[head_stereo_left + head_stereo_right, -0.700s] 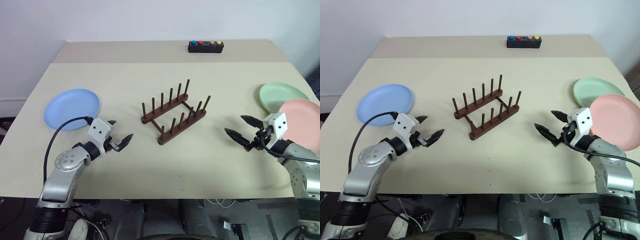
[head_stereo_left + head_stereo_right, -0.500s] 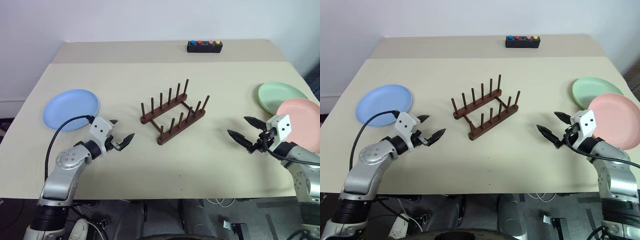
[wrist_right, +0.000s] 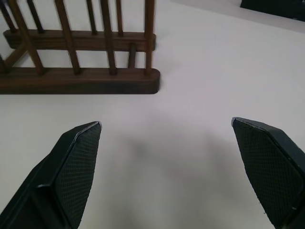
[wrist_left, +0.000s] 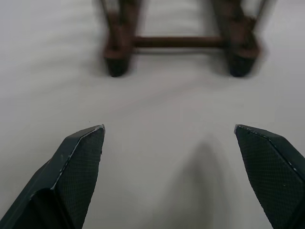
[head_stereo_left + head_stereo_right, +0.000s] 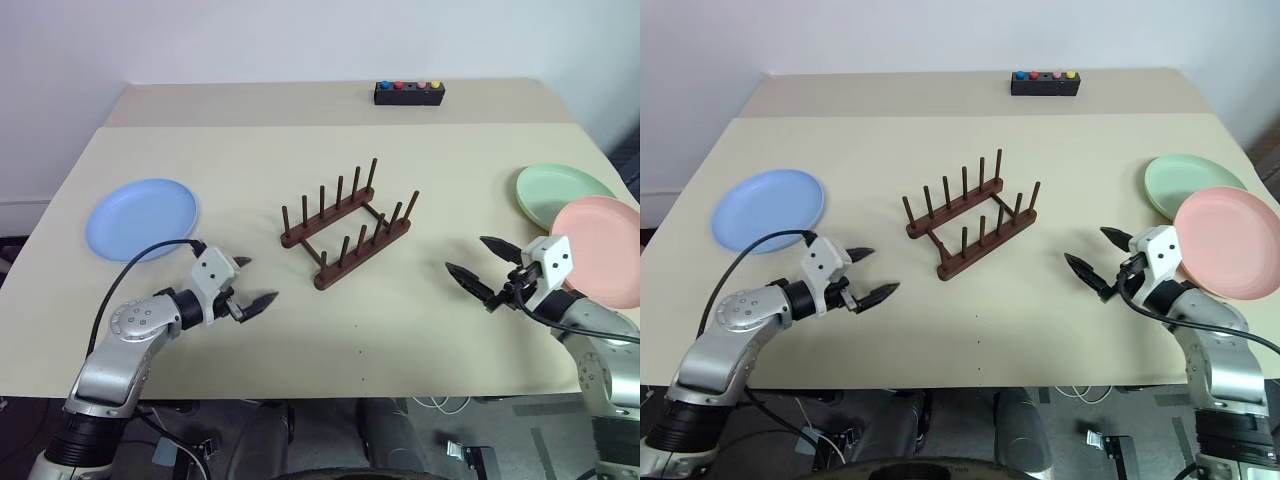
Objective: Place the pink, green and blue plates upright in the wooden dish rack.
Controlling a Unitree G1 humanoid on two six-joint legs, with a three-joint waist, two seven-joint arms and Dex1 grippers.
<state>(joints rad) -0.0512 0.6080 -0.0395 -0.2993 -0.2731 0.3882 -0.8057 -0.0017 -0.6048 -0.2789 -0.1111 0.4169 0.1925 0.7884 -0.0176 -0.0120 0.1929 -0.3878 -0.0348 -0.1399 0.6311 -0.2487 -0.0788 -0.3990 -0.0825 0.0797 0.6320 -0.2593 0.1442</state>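
Nearest, two grippers over a matte beige table (image 5: 420, 340), smooth and plain. Left gripper (image 5: 254, 284) of two tapered black fingers, pointed at the tips, pads finely cross-hatched in the left wrist view; jaws spread wide, gripping nothing, just above bare tabletop. Trailed by one black cable looping back over the silver arm. Right gripper (image 5: 481, 267) of the same make, two dark pointed fingers (image 3: 71, 167) with the same knurled texture; jaws likewise wide apart and empty, aimed toward the rack.

Between the two grippers and a little farther back, at the table's middle: one wooden dish rack (image 5: 347, 228), dark brown, smooth-finished. Two parallel base rails with rounded ends, joined by thin cross rods, set at a slant to the table edge. Thin round upright pegs along each rail, six counted on the far rail, about as many on the near one. No plate in it.

Three plates, all round, shallow, matte, lying flat. Blue plate (image 5: 141, 217) at the left side, well apart from the rack. Pink plate (image 5: 603, 250) at the right edge, just behind the right gripper, overlapping the green plate (image 5: 560, 190) beyond it.

Farthest, near the back edge: one small black box (image 5: 410, 93), oblong, topped with four round buttons, blue, red, pink, yellow.
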